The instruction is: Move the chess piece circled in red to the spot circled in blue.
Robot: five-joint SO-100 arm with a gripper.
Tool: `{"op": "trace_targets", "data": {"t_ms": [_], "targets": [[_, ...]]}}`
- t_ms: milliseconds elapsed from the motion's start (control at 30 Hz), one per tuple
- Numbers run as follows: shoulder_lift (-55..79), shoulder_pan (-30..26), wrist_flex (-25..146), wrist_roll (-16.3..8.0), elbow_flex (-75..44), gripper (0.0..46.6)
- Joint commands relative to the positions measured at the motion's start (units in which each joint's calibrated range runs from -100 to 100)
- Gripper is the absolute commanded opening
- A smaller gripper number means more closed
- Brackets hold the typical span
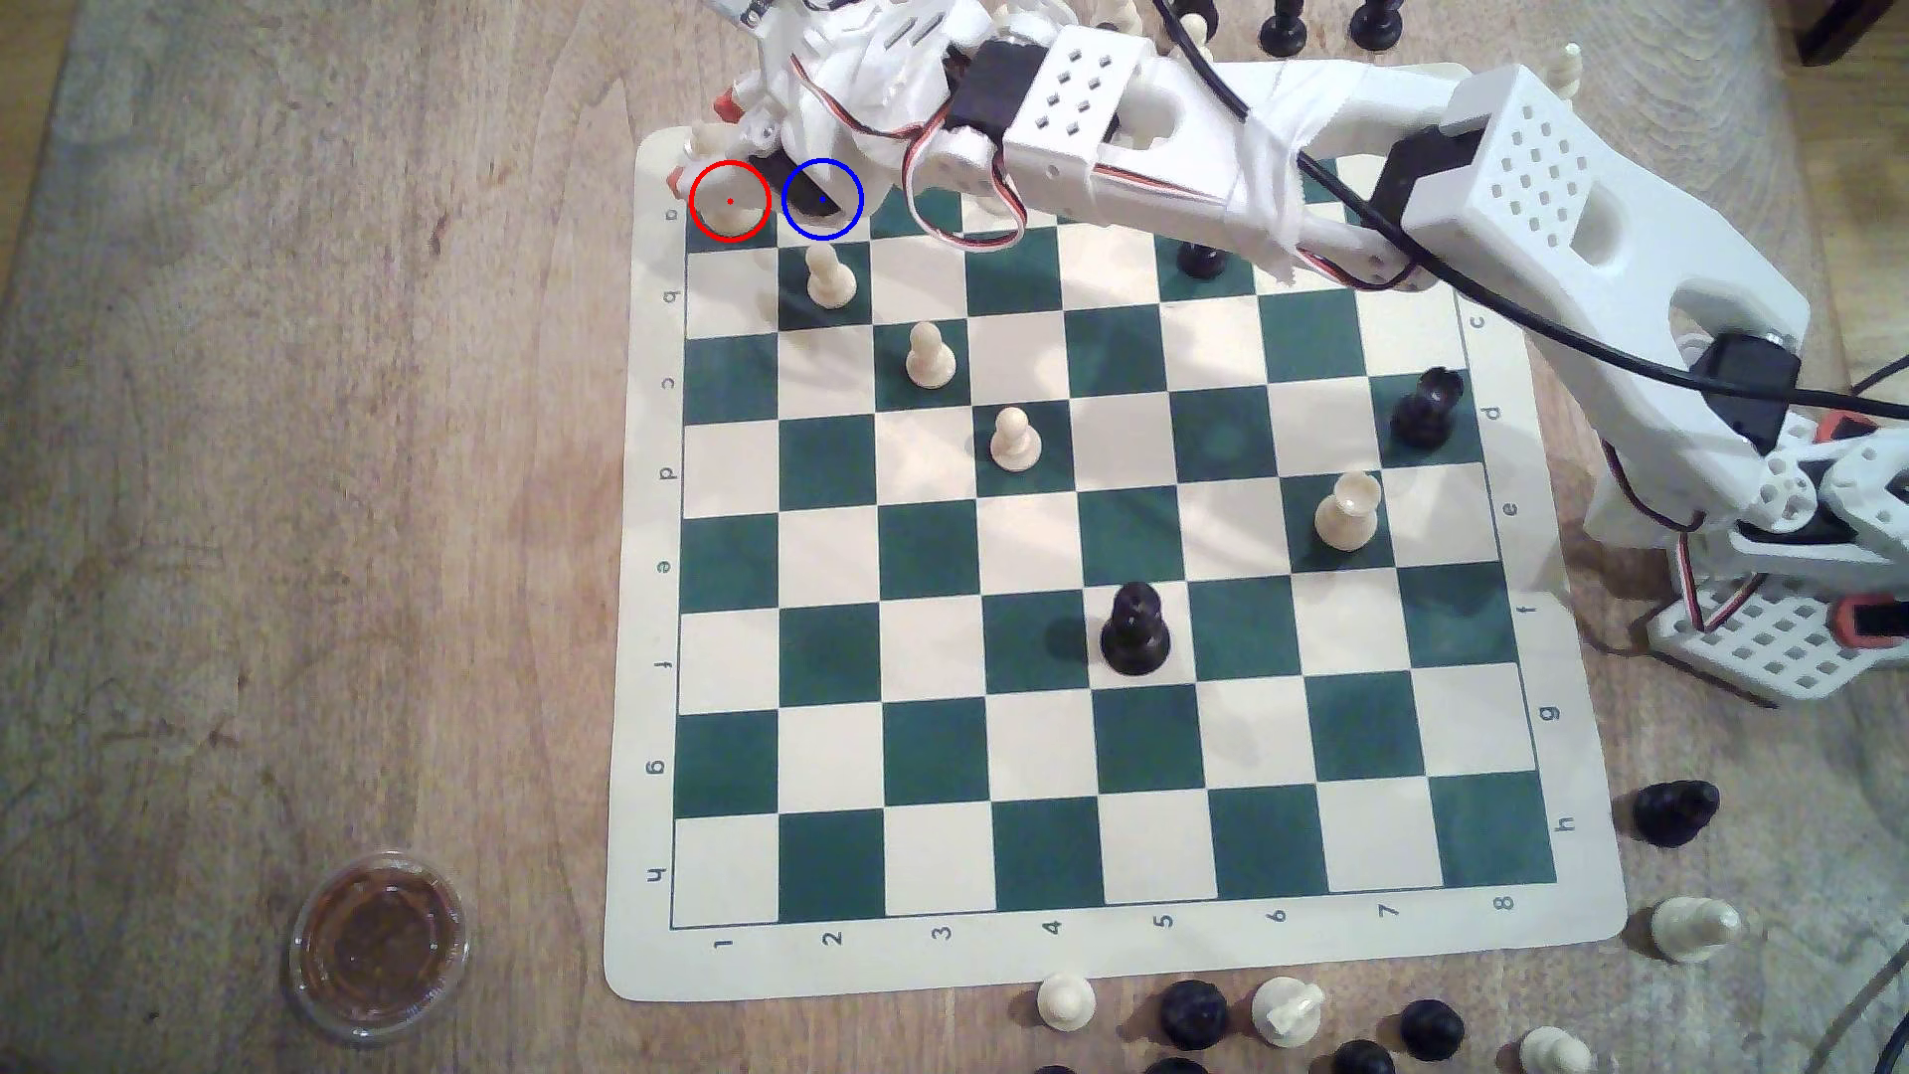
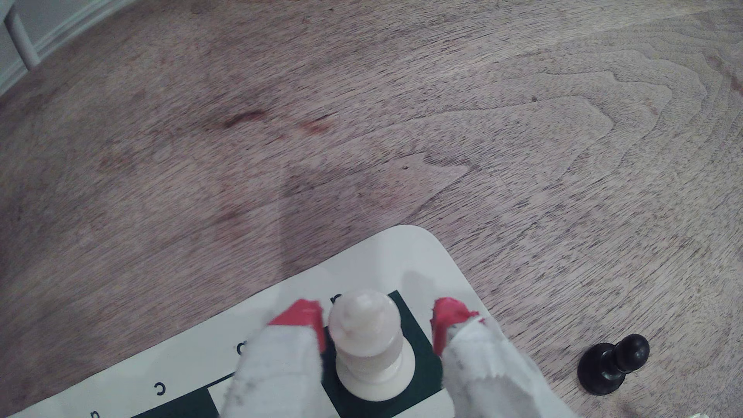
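Observation:
The tall cream chess piece (image 1: 729, 210) stands on the green corner square ringed in red, at the board's far corner on the exterior view's left. In the wrist view the same cream piece (image 2: 368, 341) is upright between my red-tipped fingers (image 2: 305, 319). One finger is close against it and the other stands a clear gap away. My gripper (image 1: 709, 139) is open and lowered around the piece (image 2: 378, 317). The blue-ringed spot (image 1: 822, 199) is the adjoining square toward the exterior view's right, partly shaded by my arm.
Three cream pawns (image 1: 830, 277) run diagonally from near the blue ring. A flared-top cream piece (image 1: 1346, 508) and black pieces (image 1: 1134, 630) stand further across the board. Loose pieces lie past the near edge. A lidded sauce cup (image 1: 377, 945) sits on the table. A black pawn (image 2: 613, 363) stands off the board.

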Motion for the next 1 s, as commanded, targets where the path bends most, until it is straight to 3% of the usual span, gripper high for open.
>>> {"op": "trace_targets", "data": {"t_ms": [0, 667, 967], "targets": [[-1.8, -0.5, -1.2, -0.5, -7.0, 5.7], [-4.9, -1.1, -2.0, -1.1, -7.2, 1.0], [-17.5, -1.0, -3.5, -0.7, 3.4, 1.0]]}}
